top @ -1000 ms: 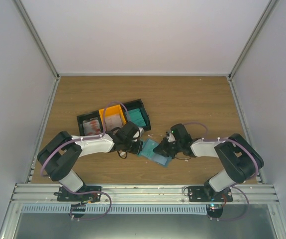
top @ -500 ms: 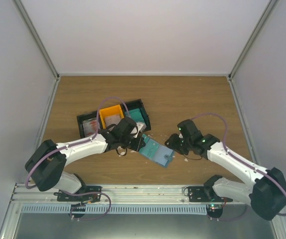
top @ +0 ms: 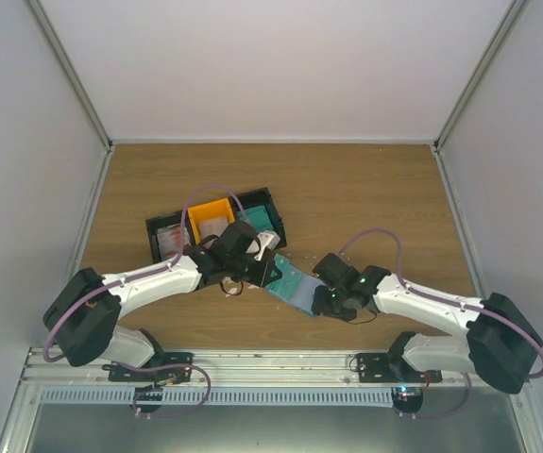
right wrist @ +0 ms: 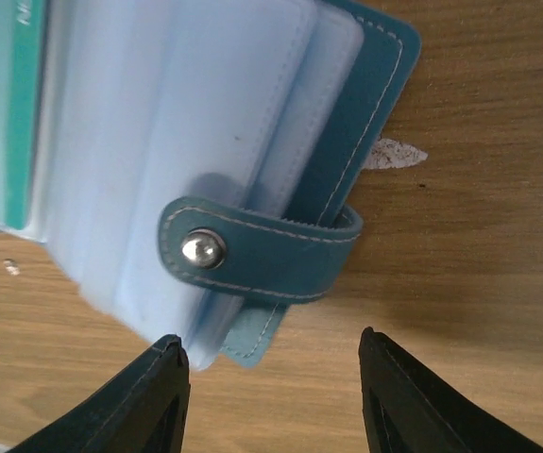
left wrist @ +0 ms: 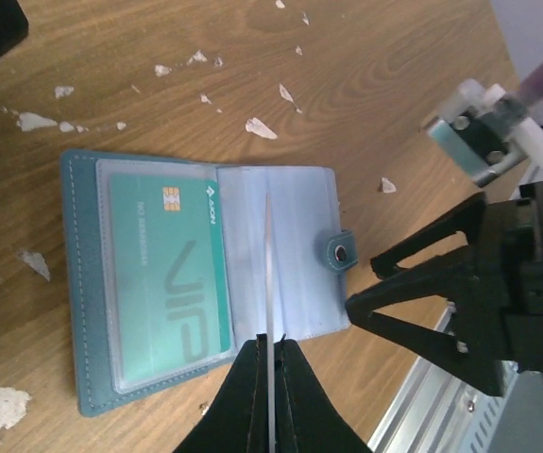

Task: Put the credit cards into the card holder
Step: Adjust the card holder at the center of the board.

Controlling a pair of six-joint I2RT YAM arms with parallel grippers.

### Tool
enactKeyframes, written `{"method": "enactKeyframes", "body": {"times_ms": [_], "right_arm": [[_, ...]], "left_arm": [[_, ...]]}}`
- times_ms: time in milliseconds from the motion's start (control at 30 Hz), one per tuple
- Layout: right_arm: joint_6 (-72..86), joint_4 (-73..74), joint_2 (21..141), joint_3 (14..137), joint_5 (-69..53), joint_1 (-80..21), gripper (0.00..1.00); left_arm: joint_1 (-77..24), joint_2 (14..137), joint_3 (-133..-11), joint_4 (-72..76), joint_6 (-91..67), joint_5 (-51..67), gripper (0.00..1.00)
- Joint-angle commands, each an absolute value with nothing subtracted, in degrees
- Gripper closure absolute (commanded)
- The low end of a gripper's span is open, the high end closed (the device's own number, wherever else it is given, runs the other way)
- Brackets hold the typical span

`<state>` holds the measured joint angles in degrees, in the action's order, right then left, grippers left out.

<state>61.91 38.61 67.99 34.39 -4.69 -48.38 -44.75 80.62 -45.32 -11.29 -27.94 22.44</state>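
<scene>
The card holder [left wrist: 82, 283] lies open on the wooden table, with a teal credit card [left wrist: 167, 274] in its left clear sleeve and pale blue sleeves [right wrist: 158, 123] on the right. Its snap tab [right wrist: 252, 255] folds over the sleeve edge. My left gripper [left wrist: 268, 342] is shut on a thin whitish credit card [left wrist: 266, 264], seen edge-on, standing over the holder's middle fold. My right gripper [right wrist: 271, 349] is open, its jaws straddling the holder's tab-end corner without touching it. In the top view the holder [top: 295, 283] lies between the left gripper [top: 269, 269] and the right gripper [top: 326, 300].
A black-and-orange three-compartment bin [top: 276, 226] sits behind the left gripper, holding whitish cards [top: 170, 241], white cards [top: 216, 227] and teal cards [top: 262, 221]. Small white scraps [left wrist: 260, 127] litter the wood around the holder. The table's metal front rail [left wrist: 422, 425] is close by.
My right gripper has opened, pulled away from the holder to the right, then returned to its tab end. The holder now lies spread open. The left gripper kept the card over it.
</scene>
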Motion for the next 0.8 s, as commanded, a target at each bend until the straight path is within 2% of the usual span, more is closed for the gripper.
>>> {"method": "enactKeyframes", "body": {"times_ms": [0, 267, 633, 767], "right_arm": [[59.6, 35.1, 71.5, 33.1, -4.5, -49.0, 0.5], [58.2, 37.4, 78.6, 35.6, 2.8, -48.0, 0.54], [50.6, 36.4, 76.4, 35.1, 4.1, -40.0, 0.62], [47.1, 35.6, 74.9, 34.6, 2.6, -37.4, 0.81]], "left_arm": [[-45.1, 80.5, -43.8, -6.5, -29.7, 25.1, 1.0], [-45.1, 82.7, -43.1, -1.9, -32.6, 26.9, 1.0], [-45.2, 88.3, -44.4, 5.2, -38.0, 26.7, 0.99], [-45.3, 91.5, -45.6, 7.9, -40.5, 26.9, 1.0]]}}
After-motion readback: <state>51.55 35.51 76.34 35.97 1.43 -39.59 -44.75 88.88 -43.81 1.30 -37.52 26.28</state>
